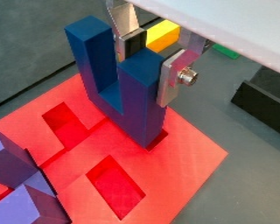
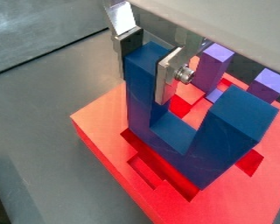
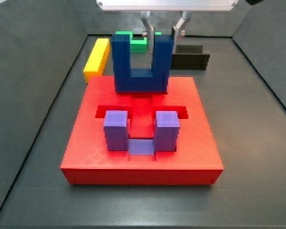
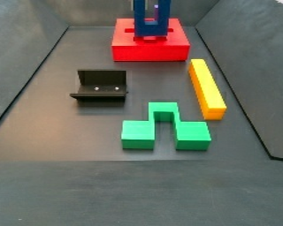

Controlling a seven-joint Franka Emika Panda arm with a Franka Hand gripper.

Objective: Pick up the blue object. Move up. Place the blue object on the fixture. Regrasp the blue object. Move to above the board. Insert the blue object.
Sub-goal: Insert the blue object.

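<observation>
The blue object stands upright on the far part of the red board, prongs up and its bridge down at a recess. In one side view, the blue object shows at the board's far end, in the other at its near end. My gripper comes from above and is shut on one prong, a silver finger on each side. The same grip shows where the gripper clamps the blue object. The fixture stands bare on the floor, apart from the board.
A purple U-shaped block sits in the board's near recess. A long yellow bar and a green block lie on the floor. Dark walls enclose the floor.
</observation>
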